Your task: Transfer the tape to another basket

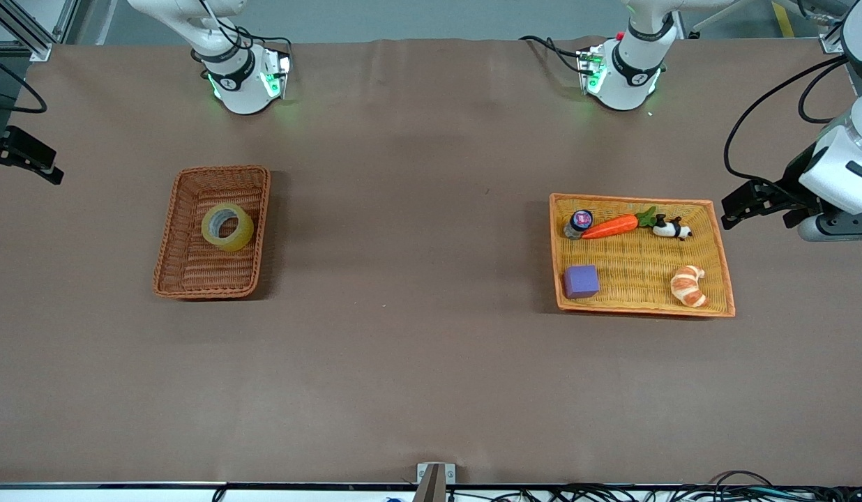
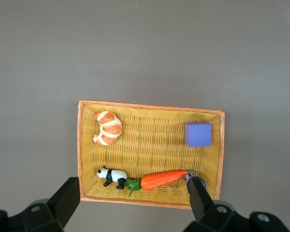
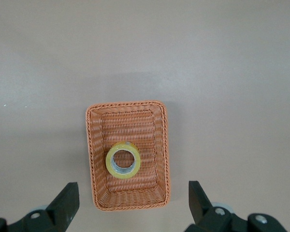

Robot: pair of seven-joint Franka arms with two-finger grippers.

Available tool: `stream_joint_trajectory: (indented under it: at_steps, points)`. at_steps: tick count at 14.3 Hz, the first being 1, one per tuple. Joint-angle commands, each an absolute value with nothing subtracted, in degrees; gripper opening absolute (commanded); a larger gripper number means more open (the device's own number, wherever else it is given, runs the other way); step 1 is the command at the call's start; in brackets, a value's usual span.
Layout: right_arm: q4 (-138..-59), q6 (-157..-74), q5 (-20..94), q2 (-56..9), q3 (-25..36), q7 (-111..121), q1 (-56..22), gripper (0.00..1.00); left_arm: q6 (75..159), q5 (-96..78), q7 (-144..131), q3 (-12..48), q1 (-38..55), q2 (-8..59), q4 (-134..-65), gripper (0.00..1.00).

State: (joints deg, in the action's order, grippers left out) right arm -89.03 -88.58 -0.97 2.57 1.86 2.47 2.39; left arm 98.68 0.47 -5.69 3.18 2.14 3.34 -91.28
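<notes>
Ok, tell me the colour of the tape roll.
Translucent yellow with a grey inner core; the tape shows best in the right wrist view.

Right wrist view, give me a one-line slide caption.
Open right gripper hangs above the tape lying flat in the reddish-brown wicker basket.

Both arms are glossy white with rounded, bulbous bases and black ring bands at the joints — each band carries a small white round mark. Green lights glow at the foot of each base, beside small grey connector blocks with black cables looping off. The left arm's white wrist housing shows a dark oval inset and a grey underside. The black, blocky two-finger left gripper (image 1: 741, 206) and the matching black right gripper (image 1: 26, 164) have angular fingers — round screw bosses sit at their roots.
</notes>
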Motion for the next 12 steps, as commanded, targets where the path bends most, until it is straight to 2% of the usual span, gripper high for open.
stream_joint_trajectory:
  at_steps: [1,8,12]
  points:
    - [-89.5,-88.7,0.2,3.3,1.9,2.5,2.1,1.00,97.7,1.8,-6.6,3.2,2.6,3.3,-90.3,1.00]
    - [-89.5,-88.3,0.3,3.3,1.7,2.5,2.2,1.00,97.3,1.5,-6.9,3.3,2.7,-1.1,-93.7,1.00]
    - [-89.5,-88.2,0.3,3.3,2.6,2.7,1.9,1.00,96.4,1.2,-6.6,3.3,2.7,-1.1,-94.1,1.00]
